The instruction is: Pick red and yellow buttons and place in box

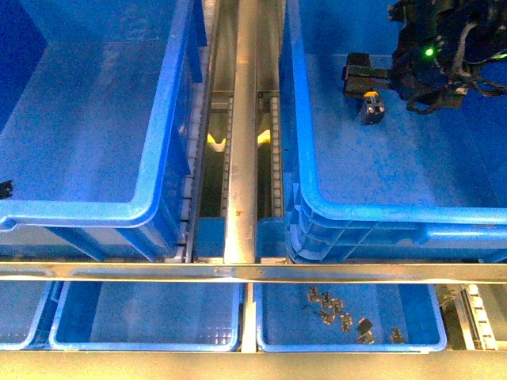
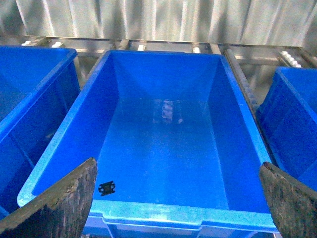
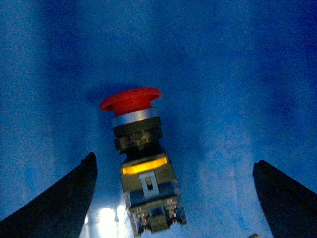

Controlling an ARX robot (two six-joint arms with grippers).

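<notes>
- Lying on its side on the floor of the right crate [image 1: 380, 207], well back from the near rim, the red button [image 3: 141, 158] is the only button in view; no yellow one shows in any picture
- its long axis runs from cap to terminal block; in the right wrist view the red cap is the end farther from the wrist, and the axis lies roughly along the middle of the gap between the fingers, slightly skewed; in the front view it is too small to tell which way the cap faces
- the right gripper [image 3: 174, 159] hovers over it, jaws spread wide, a finger on either side and both clear of the body; it holds nothing
- progress, as a judgement: if the right crate is the box meant, the red button is in and only the yellow one is left; if not, nothing is placed yet; the pictures do not settle it
- the left gripper [image 2: 177, 163] is likewise wide and empty, short of the near rim of the left crate [image 2: 163, 215], which holds only a small black piece [image 2: 106, 187]
- a metal rail [image 1: 242, 158] runs between the crates; nearer, shallow trays [image 1: 348, 346] sit lower, the right one holding small metal parts [image 1: 341, 313]
</notes>
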